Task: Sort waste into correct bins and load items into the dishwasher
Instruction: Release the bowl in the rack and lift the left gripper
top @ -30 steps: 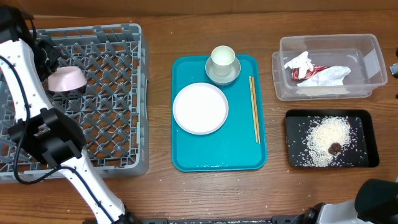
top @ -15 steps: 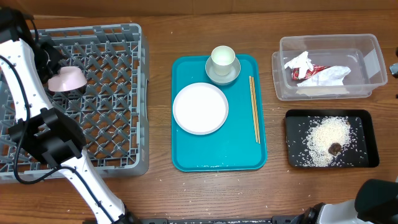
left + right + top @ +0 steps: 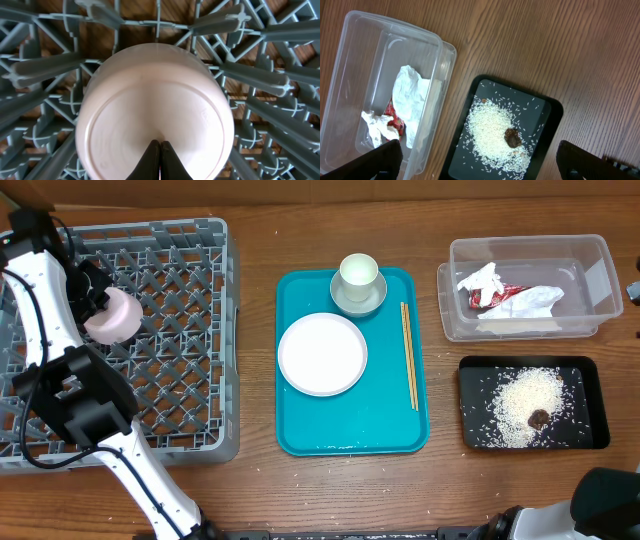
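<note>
A pink bowl (image 3: 113,317) is in the grey dish rack (image 3: 180,330) at the far left, tipped on its side between the pegs. My left gripper (image 3: 160,150) is shut on the bowl's rim; the bowl (image 3: 155,110) fills the left wrist view above the rack's grid (image 3: 260,70). A white plate (image 3: 322,354), a pale cup (image 3: 358,272) on a saucer (image 3: 358,300) and chopsticks (image 3: 409,355) lie on the teal tray (image 3: 350,425). My right gripper (image 3: 480,165) is open and empty, high above the bins.
A clear bin (image 3: 525,250) at the back right holds crumpled paper and a red wrapper; it also shows in the right wrist view (image 3: 365,60). A black tray (image 3: 590,405) with rice and a brown scrap sits before it, and shows in the right wrist view (image 3: 542,115).
My left gripper has moved the pink bowl slightly nearer and tipped it from mouth-down onto its side in the rack. The right arm has not moved.
</note>
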You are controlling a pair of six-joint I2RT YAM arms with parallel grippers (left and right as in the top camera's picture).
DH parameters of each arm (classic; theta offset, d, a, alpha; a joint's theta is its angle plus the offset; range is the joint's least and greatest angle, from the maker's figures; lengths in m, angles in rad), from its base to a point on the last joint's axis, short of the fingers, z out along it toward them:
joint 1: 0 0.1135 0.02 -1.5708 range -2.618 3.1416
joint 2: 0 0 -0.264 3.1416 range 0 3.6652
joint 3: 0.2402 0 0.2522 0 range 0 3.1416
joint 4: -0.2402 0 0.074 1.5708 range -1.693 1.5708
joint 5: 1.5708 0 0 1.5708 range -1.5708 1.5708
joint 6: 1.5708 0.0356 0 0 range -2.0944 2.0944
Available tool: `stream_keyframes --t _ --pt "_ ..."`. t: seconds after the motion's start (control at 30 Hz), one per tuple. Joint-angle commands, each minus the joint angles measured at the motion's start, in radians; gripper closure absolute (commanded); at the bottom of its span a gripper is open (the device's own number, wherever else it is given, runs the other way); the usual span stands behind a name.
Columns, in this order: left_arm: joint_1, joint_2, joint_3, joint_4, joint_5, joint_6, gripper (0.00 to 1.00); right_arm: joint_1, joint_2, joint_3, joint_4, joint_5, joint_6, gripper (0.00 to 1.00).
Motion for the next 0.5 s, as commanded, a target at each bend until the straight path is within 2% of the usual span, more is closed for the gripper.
stream_keyframes --t 0.0,0.1,0.17,0.27,0.37,0.47 --pt "0.01 -0.023 -0.021 -0.018 0.008 0.019 0.96 -0.001 -0.001 0.02 0.002 0.011 -0.003 0.0" --pt "0.03 -0.034 0.018 -0.056 0.016 0.0 0.96 -0.001 -0.001 0.02 0.002 0.011 -0.003 0.0" --pt "0.05 -0.047 0.06 -0.092 0.075 -0.008 0.96 -0.001 -0.001 0.02 0.002 0.011 -0.003 0.0" --pt "0.079 -0.078 0.123 -0.127 0.266 0.01 0.96 -0.001 -0.001 0.02 0.002 0.011 -0.003 0.0" --pt "0.088 -0.13 0.164 -0.137 0.566 0.11 0.96 -0.001 -0.001 0.02 0.002 0.011 -0.003 0.0" --pt "0.063 -0.192 0.169 -0.145 0.799 0.217 0.96 -0.001 -0.001 0.02 0.002 0.011 -0.003 0.0"
